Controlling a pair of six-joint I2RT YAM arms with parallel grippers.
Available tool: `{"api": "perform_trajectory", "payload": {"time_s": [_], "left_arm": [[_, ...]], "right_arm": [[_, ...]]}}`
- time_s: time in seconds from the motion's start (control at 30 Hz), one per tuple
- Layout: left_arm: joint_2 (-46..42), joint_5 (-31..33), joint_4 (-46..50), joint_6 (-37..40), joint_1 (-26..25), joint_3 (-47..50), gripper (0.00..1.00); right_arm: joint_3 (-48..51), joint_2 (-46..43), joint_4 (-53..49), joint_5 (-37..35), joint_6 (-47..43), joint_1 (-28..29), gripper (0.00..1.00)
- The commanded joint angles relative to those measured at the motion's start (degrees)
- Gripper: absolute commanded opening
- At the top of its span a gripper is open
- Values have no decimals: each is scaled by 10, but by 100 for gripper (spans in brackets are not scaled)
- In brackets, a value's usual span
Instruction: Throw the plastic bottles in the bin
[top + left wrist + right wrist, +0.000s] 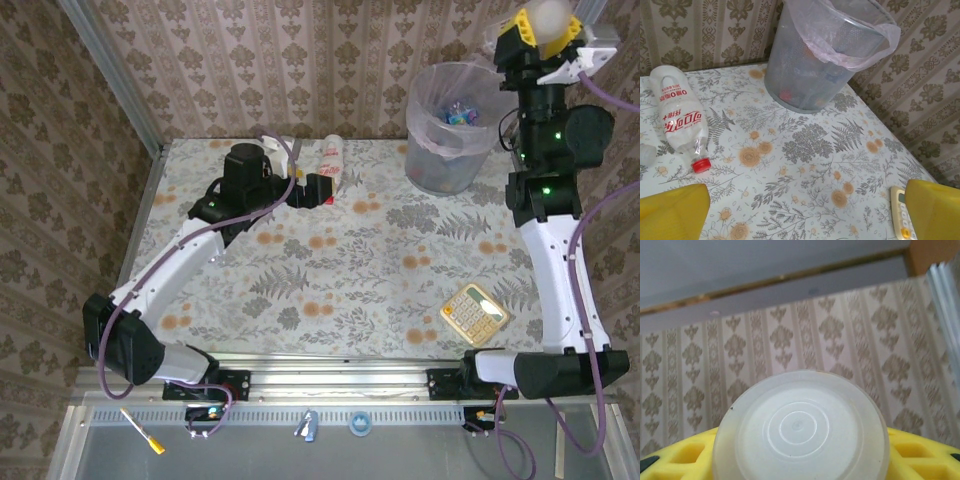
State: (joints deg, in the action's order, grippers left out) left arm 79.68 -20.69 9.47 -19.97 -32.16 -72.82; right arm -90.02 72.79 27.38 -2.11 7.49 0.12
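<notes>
Clamping a whitish bottle (800, 427), the right gripper (545, 28) hangs upper right of the bin (428, 150); left gripper (802, 220) gapes wide near a red-capped bottle (682, 120)

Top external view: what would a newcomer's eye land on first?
The right gripper, raised high at the far right corner, clamps a whitish bottle beside the bin, which is already partly filled. On the table, a red-capped bottle lies at the far edge, near the open left gripper.
</notes>
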Motion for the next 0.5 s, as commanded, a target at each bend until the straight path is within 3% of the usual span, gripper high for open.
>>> {"api": "perform_trajectory", "payload": {"time_s": [0.0, 0.37, 0.47], "left_arm": [[-17, 13, -16, -7, 3, 5, 100], [-19, 16, -10, -1, 6, 2, 100], [-22, 18, -6, -1, 8, 3, 100]], "right_arm": [[3, -20, 88, -33, -40, -2, 28], [-19, 1, 54, -26, -46, -4, 21], [-89, 54, -73, -33, -48, -13, 21]]}}
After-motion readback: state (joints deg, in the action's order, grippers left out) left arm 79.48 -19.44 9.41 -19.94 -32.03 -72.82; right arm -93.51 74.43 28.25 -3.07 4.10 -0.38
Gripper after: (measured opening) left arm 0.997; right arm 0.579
